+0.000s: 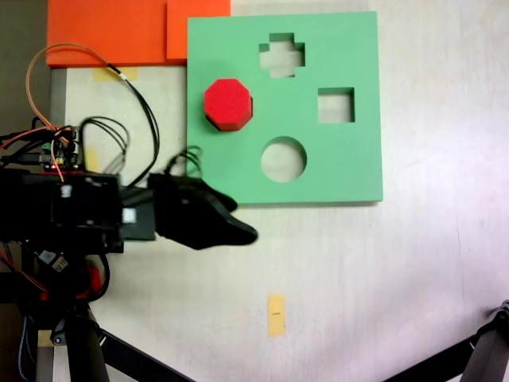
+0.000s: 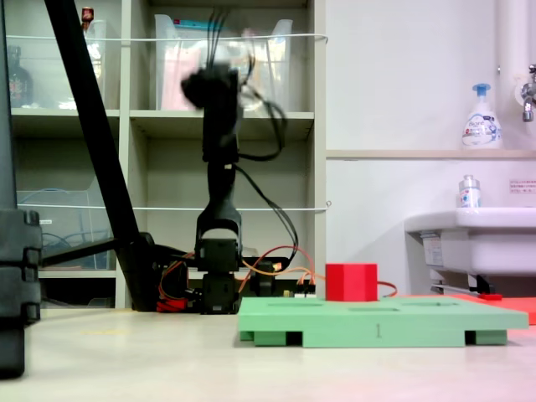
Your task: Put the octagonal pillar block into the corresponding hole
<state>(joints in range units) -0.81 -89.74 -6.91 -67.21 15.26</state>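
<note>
The red octagonal pillar block (image 1: 228,103) stands upright on the upper left part of the green board (image 1: 350,171), its top well above the board's surface (image 2: 351,281). The corresponding hole is hidden; the block covers that spot. My gripper (image 1: 242,233) hangs off the board's lower left corner, clear of the block and holding nothing. It reads as one dark mass with two separate tips, its jaws partly open. From the side, the gripper (image 2: 209,84) is raised high above the table and blurred.
The board also has a cross cutout (image 1: 281,54), a square cutout (image 1: 336,105) and a round cutout (image 1: 283,159). Orange foam sheets (image 1: 119,32) lie at the top left. A yellow tape mark (image 1: 275,314) sits on the table. Tripod legs (image 1: 485,350) cross the bottom corners.
</note>
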